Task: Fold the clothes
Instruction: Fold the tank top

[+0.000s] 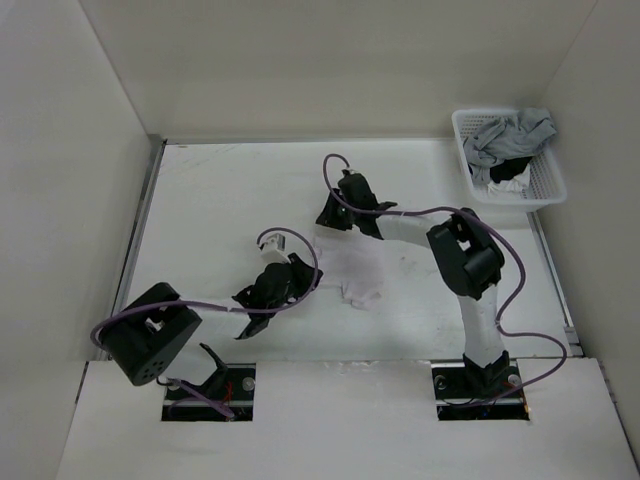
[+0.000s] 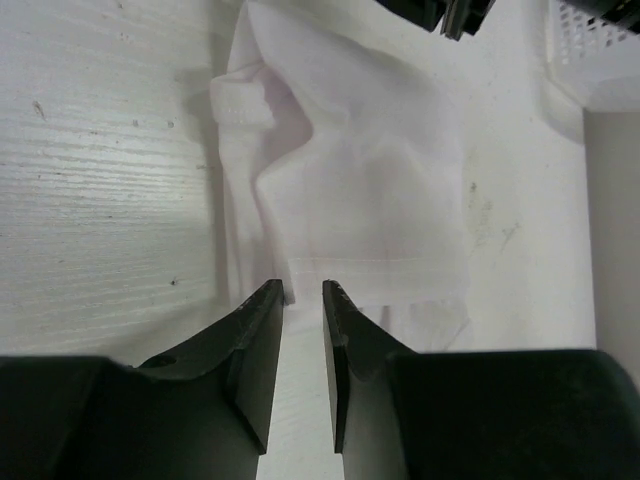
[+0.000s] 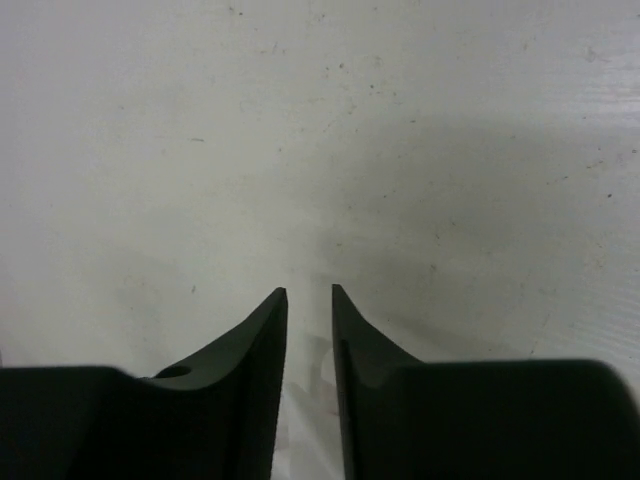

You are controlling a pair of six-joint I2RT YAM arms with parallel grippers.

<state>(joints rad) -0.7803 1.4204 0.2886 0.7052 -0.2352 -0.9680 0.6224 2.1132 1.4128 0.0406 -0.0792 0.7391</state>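
Note:
The clothes (image 1: 355, 270) are a thin white garment lying rumpled and partly folded in the middle of the table. In the left wrist view the clothes (image 2: 350, 170) spread out just beyond my fingertips, with a rolled strap at their upper left. My left gripper (image 1: 305, 277) (image 2: 302, 286) stands at the garment's near left edge, open by a narrow gap with only bare table between the jaws. My right gripper (image 1: 333, 216) (image 3: 309, 290) hovers at the garment's far left corner, also narrowly open. A bit of white cloth shows low beneath its jaws, not pinched.
A white basket (image 1: 545, 185) (image 2: 590, 50) stands at the far right corner, holding a grey garment (image 1: 510, 135) and a small black garment (image 1: 505, 170). White walls close in the table on the left, back and right. Purple cables loop off both arms.

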